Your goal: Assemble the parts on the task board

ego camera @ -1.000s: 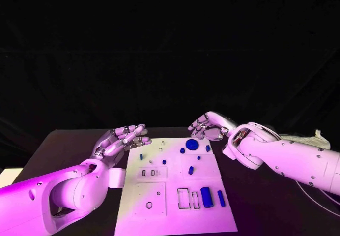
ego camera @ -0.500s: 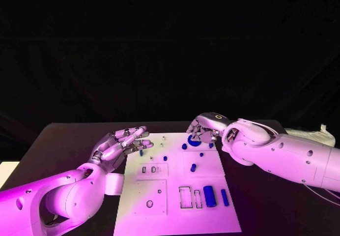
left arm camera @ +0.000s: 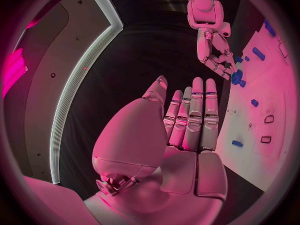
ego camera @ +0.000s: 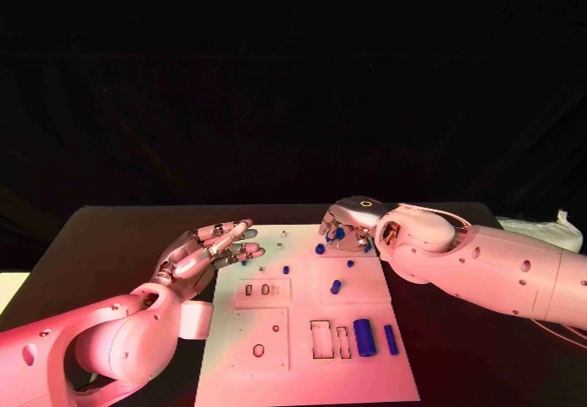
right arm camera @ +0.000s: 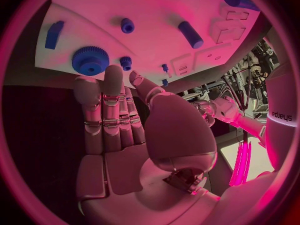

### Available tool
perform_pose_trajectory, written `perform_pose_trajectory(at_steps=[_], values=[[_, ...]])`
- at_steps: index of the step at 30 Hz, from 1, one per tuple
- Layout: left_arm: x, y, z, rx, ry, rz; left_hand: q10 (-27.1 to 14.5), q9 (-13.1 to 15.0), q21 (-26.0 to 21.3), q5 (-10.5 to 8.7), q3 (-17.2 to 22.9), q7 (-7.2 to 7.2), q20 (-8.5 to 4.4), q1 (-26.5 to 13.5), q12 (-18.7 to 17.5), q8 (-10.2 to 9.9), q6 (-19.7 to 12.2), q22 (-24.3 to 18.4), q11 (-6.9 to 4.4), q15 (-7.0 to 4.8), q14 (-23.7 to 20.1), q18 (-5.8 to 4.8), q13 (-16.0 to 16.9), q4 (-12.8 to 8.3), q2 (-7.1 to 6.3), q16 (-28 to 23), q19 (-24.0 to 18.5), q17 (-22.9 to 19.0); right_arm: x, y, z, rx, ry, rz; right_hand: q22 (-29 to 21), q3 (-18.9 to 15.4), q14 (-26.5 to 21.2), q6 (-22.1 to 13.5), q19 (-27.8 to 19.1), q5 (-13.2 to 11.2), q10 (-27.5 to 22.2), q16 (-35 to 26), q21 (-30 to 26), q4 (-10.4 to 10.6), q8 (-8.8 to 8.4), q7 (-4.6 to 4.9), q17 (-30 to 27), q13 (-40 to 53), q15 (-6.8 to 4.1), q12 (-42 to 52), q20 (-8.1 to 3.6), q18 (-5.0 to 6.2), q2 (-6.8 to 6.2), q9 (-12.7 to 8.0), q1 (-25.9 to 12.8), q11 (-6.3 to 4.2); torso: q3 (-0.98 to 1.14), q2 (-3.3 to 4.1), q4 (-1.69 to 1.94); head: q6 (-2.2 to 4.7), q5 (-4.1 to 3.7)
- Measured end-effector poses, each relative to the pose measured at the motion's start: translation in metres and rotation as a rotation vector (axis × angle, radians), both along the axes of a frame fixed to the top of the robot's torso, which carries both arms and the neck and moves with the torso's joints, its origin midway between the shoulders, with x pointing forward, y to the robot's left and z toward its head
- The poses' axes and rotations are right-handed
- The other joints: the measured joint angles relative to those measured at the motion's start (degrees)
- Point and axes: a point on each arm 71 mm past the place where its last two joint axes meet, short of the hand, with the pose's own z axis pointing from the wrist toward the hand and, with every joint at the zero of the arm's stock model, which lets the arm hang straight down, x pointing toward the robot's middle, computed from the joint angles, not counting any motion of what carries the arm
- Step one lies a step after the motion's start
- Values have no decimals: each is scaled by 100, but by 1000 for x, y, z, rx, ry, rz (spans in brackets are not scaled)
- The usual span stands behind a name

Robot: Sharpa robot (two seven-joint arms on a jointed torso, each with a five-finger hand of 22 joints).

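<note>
Black table (ego camera: 110, 246), task board (ego camera: 306, 373), blue parts (ego camera: 365, 337)

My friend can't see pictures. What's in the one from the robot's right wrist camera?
The right robot hand reaches out empty, fingers straight, toward a round blue gear lying on the white task board. More small blue parts sit farther along the board, among them a cylinder and two short pegs. The other robot hand shows beyond the thumb.
</note>
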Motion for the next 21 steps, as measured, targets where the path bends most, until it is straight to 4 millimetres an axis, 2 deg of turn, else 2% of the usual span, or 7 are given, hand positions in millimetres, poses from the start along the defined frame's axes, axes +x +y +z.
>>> perform_pose_trajectory(at_steps=[1,6,8,11,17,19,21], values=[[0,0,0,0,0,0,0,0,0,0,0,0,0,0,0,0,0,0,0,0,0,0,0,0,0,0,0,0,0,0,0,-6,1,-1,112,33,0,0,12,0,-10,63,93,33,0,0,39,0,0,0,12,-76,-27,0,23,10,-3,11,3,-3,1],[0,0,1,0,2,-3,0,0,0,0,0,0,0,0,0,0,0,0,0,0,0,0,0,0,0,-2,0,0,1,2,0,-33,7,-5,754,189,0,20,75,0,-98,403,602,226,0,21,254,-2,0,0,33,-82,-160,8,55,27,-7,51,14,-3,3],[0,0,1,1,2,-3,0,0,0,0,0,20,0,0,0,0,-20,0,0,0,0,0,0,0,0,-23,0,0,1,3,-1,-39,8,-6,945,227,0,20,106,0,-175,603,753,278,0,21,440,-12,0,0,37,-171,-181,8,73,31,-7,67,20,-3,3],[0,0,1,1,3,-3,0,0,0,0,0,20,0,0,0,0,-21,0,0,0,0,0,0,0,0,-23,0,0,2,5,-1,-48,10,-6,1221,282,0,20,143,-14,-247,960,975,380,-13,21,774,-17,0,0,62,-171,-258,7,107,60,-9,91,31,2,-3],[0,0,1,2,5,-4,0,0,0,0,0,20,0,0,0,0,-21,-1,0,0,0,0,0,0,0,-23,0,-1,3,6,-2,-61,14,-9,1567,355,-1,19,164,-21,-326,1461,1250,535,-22,22,1240,-24,43,1,83,-171,-294,7,143,63,-17,139,57,16,-21],[0,0,1,3,6,-4,0,0,0,0,0,20,0,0,0,0,-21,-5,0,0,0,-1,0,0,0,-23,0,-1,4,6,-2,-64,16,-8,1673,378,-1,19,175,-21,-326,1603,1329,570,-22,22,1379,-24,43,0,93,-251,-294,7,143,63,-18,156,65,22,-28],[0,0,1,3,7,-5,0,0,0,0,0,20,0,0,0,0,-21,-5,0,0,0,-1,0,0,0,-23,0,-1,4,8,-3,-66,17,-5,1784,402,-1,19,204,-21,-326,1747,1413,594,-22,22,1524,-24,43,1,83,-260,-304,7,153,63,-19,170,71,27,-30]])
